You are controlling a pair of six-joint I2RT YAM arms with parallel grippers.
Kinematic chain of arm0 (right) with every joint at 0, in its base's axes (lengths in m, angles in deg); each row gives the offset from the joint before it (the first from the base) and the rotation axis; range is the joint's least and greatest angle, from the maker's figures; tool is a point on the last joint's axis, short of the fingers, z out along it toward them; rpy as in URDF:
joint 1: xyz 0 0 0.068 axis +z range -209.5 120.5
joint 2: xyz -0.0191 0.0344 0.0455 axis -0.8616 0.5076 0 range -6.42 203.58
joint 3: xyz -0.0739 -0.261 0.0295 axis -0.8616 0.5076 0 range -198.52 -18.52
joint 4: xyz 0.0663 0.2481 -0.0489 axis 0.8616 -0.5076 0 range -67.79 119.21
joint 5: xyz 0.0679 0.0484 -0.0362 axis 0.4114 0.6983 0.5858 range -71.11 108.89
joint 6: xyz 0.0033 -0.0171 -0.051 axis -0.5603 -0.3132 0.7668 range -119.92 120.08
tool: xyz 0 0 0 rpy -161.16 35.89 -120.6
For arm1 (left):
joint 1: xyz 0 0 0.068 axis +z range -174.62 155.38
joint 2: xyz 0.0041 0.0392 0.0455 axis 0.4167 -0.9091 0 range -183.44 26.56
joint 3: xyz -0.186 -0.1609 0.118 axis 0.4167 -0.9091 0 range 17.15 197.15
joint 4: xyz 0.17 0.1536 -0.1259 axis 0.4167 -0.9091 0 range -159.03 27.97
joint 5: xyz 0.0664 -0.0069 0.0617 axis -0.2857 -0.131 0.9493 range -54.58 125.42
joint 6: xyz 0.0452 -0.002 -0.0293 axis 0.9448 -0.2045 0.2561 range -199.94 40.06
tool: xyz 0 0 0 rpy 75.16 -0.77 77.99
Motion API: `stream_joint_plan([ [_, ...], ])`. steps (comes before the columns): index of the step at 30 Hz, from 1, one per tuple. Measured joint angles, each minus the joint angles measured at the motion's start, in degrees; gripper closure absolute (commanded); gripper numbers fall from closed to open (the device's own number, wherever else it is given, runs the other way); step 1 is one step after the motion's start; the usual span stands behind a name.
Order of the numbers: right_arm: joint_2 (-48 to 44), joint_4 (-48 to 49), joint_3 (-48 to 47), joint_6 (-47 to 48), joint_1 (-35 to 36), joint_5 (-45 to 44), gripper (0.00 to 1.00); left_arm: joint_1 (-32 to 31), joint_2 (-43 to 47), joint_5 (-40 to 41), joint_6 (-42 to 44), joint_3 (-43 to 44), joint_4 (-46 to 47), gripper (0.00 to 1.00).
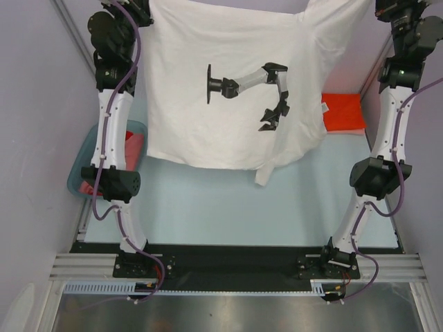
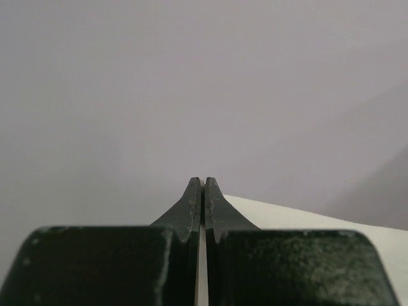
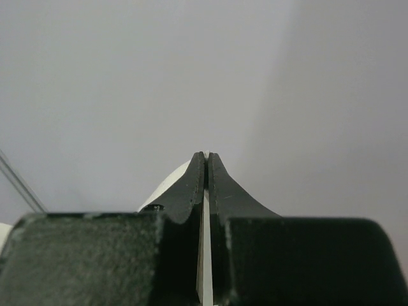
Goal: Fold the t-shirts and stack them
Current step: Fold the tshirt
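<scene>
Two grippers, the left gripper [image 2: 203, 186] and the right gripper [image 3: 206, 158], were far apart, each pinching an upper corner of the white t-shirt [image 1: 187, 69], which hung spread between them. An orange-red t-shirt [image 1: 342, 113] lay folded at the right. Red t-shirts [image 1: 133, 142] sat in the blue-grey basin [image 1: 78, 168] at the left.

Both white-and-black jointed arms stretch far forward from their bases, the left arm [image 1: 111, 131] and the right arm [image 1: 391, 138] each raised high. The black 2-finger left gripper [image 2: 203, 186] is pinched tight on an edge of the large white cloth t-shirt [image 1: 221, 83]. The matching right gripper [image 3: 205, 157] clamps it likewise.
</scene>
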Motion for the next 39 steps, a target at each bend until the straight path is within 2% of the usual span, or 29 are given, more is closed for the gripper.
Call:
stream_joint_plan([
  [8, 0.0, 0.5, -1.5, -0.4, 0.7, -0.9, 1.0, 0.4, -0.2, -1.4, -2.0, 0.0, 0.7, 1.0],
  [14, -3.5, -1.0, -1.2, -0.5, 0.5, -0.9, 1.0, 0.5, 5.6, -1.9, -2.0, -3.6, 0.3, 1.0],
  [25, -28.7, -3.9, 11.1, -0.1, -2.1, 0.1, 1.0, 0.5, 34.1, -2.3, -2.0, -25.3, 0.4, 1.0],
  [33, -47.9, -7.3, 19.1, 1.9, -5.1, 1.4, 1.0, 0.5, 52.8, -2.4, -2.0, -34.8, -1.9, 1.0],
  [39, -53.6, -9.0, 18.4, 2.6, -5.2, 2.6, 1.0, 0.5, 62.0, -2.2, -1.5, -38.7, -4.5, 1.0],
])
